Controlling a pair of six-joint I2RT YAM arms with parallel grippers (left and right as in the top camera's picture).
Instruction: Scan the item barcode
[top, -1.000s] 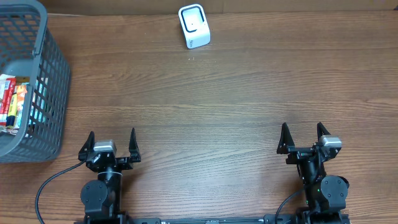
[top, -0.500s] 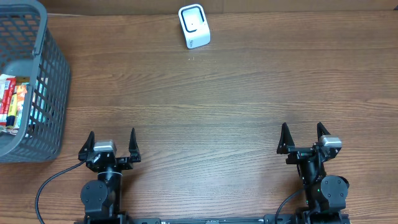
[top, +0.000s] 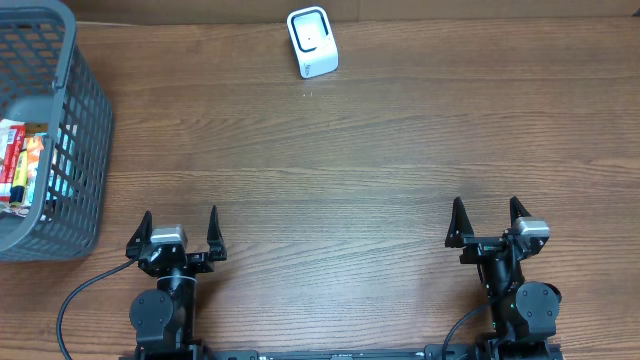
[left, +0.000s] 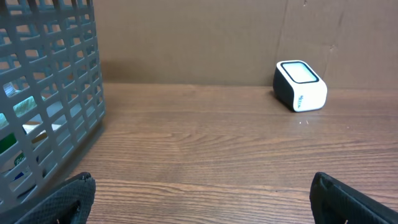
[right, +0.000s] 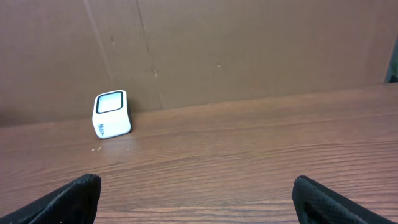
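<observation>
A small white barcode scanner (top: 312, 42) with a dark window stands at the far middle of the wooden table; it also shows as the scanner (left: 300, 86) in the left wrist view and the scanner (right: 111, 114) in the right wrist view. Colourful packaged items (top: 22, 160) lie inside the grey basket (top: 75, 75) at the far left, seen through the basket mesh (left: 43, 99). My left gripper (top: 180, 232) rests open near the front left, nothing between its fingers. My right gripper (top: 485, 221) rests open near the front right, likewise with nothing in it.
A brown cardboard wall (right: 249, 50) runs along the table's far edge behind the scanner. A black cable (top: 75, 300) loops from the left arm's base at the front edge.
</observation>
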